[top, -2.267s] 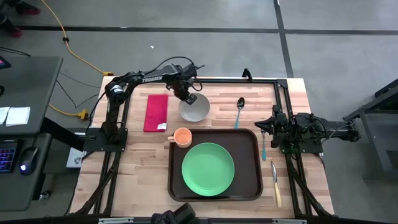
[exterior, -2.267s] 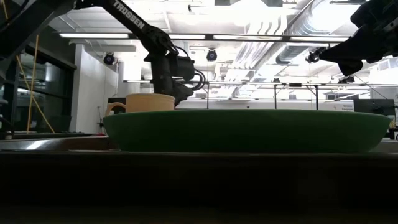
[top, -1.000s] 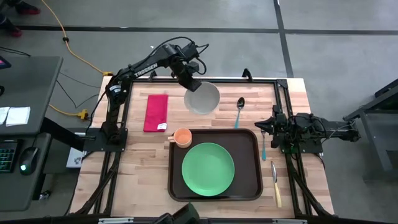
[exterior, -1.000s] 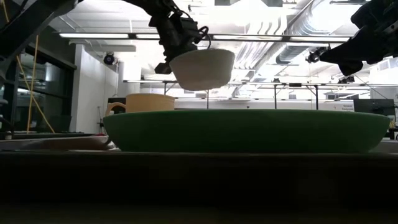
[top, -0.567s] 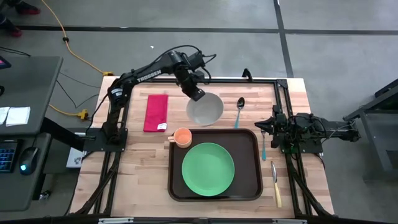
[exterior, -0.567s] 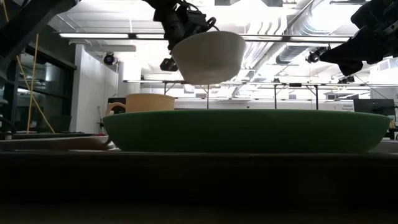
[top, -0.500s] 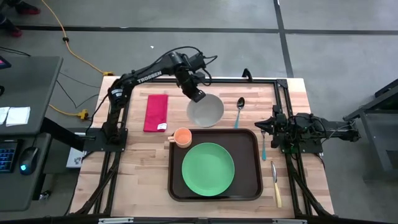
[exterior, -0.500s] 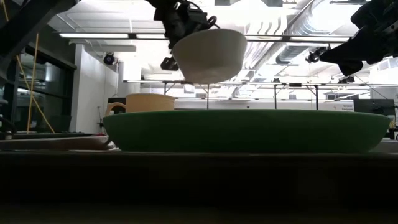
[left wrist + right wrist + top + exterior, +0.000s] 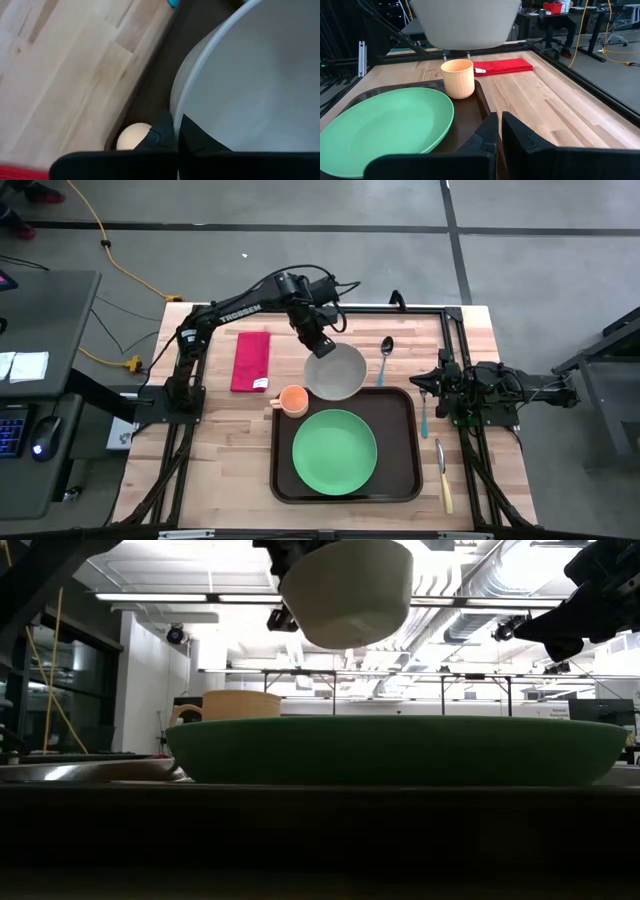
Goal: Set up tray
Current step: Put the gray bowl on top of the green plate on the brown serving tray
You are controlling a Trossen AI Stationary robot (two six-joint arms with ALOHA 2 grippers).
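over the far edge of the tray (image 9: 407,442), high view: left gripper (image 9: 318,344) clamped on the rim of a white bowl (image 9: 337,372), bowl held in the air just beside the orange cup (image 9: 293,400). the tray lies on the near-centre of the table (image 9: 220,450), with the green plate (image 9: 334,450) inside it and the cup in its far-left corner. red napkin (image 9: 251,360) left of the bowl; spoon (image 9: 385,356) on the table right of it. right gripper (image 9: 428,387) parked at the right edge.

low view: bowl (image 9: 346,592) hangs above the plate (image 9: 400,750), clear of it.

left wrist view: fingers (image 9: 161,136) pinch the bowl rim (image 9: 190,85), tray surface below.

right wrist view: right fingers (image 9: 487,132) close together, nothing between them; cup (image 9: 458,78) and plate (image 9: 380,127) on the tray (image 9: 470,117).
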